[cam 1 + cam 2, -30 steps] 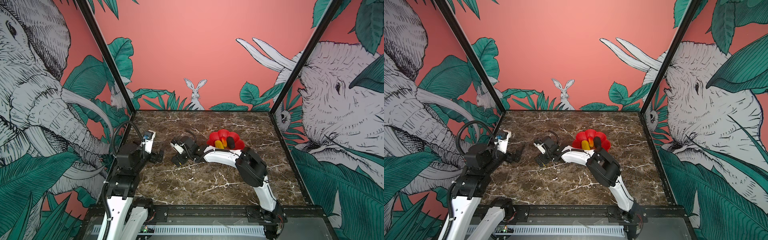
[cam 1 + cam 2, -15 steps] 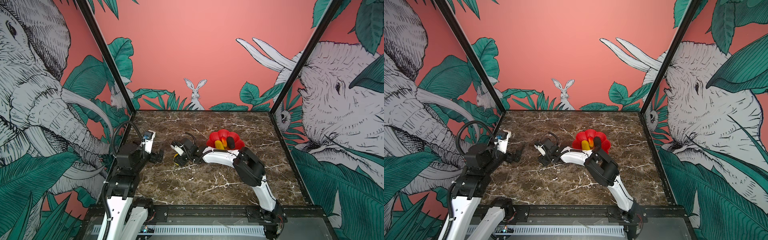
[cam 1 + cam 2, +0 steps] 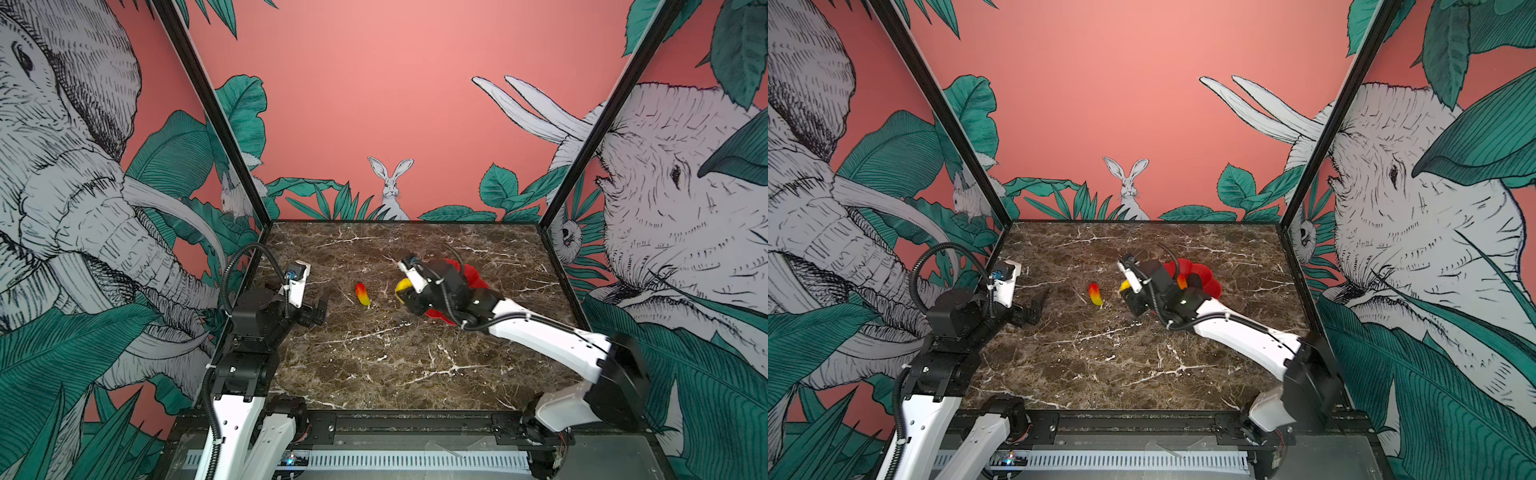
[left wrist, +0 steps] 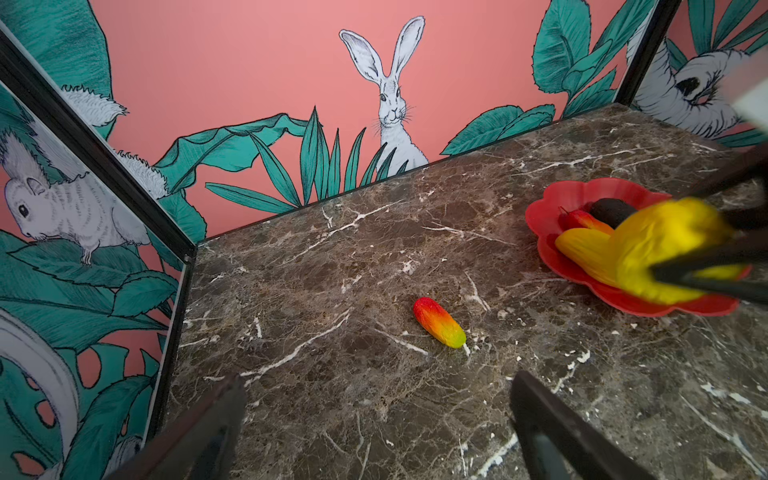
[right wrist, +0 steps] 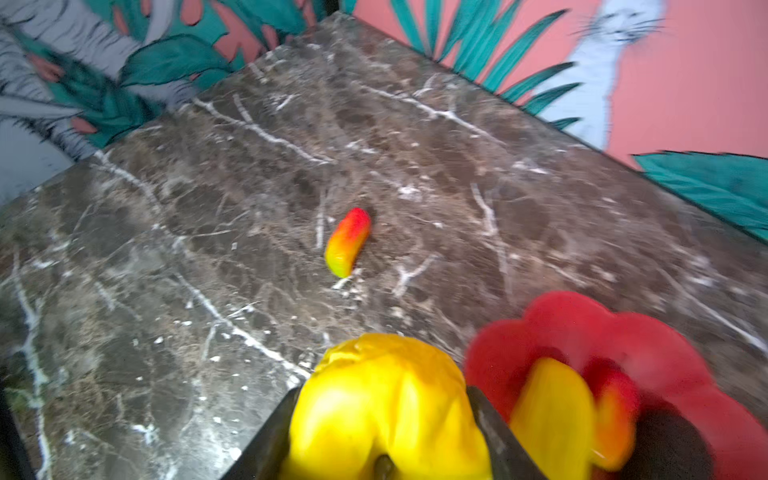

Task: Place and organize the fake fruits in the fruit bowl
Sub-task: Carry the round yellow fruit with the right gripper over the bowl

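Round yellow fruit (image 5: 386,386) pinched in the right gripper (image 5: 382,436), just at the left edge of the red flower-shaped bowl (image 4: 540,216).

From the left: the left gripper (image 4: 378,380) hangs low over the marble table (image 3: 374,365) with its jaws spread wide and nothing in them. Next, a slim red-orange-yellow fruit (image 3: 363,294) lies alone on the table. Past it, the right gripper's fingers (image 5: 494,432) clamp the round fruit. The bowl holds a long yellow fruit (image 4: 582,249), a black one (image 4: 611,210) and another red-orange one (image 4: 582,220).
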Motion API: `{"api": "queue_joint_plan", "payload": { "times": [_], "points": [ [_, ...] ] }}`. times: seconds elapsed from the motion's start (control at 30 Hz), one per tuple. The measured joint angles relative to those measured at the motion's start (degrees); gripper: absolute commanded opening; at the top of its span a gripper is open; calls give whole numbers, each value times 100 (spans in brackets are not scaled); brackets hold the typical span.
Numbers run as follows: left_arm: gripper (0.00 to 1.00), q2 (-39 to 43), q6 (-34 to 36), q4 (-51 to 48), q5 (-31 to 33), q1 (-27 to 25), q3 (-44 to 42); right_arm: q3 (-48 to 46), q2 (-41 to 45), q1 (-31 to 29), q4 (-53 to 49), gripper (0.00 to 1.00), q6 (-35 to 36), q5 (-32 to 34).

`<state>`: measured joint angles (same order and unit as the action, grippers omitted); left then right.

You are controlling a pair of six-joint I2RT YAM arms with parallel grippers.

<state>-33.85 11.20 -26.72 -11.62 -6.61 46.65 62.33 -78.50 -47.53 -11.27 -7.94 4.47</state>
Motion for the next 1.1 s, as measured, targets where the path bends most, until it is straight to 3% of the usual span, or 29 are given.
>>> {"api": "queue_joint_plan", "payload": {
  "times": [0.17, 0.33, 1.1],
  "points": [
    [100, 15, 0, 0, -7, 0, 0, -1067, 1344, 905, -317, 48, -109, 372],
    [100, -48, 0, 0, -17, 0, 0, -1665, 1838, 1250, -745, 48, -179, 507],
    [100, -63, 0, 0, -15, 0, 0, -1834, 267, 1405, -555, 45, -245, 431]
  ]
}}
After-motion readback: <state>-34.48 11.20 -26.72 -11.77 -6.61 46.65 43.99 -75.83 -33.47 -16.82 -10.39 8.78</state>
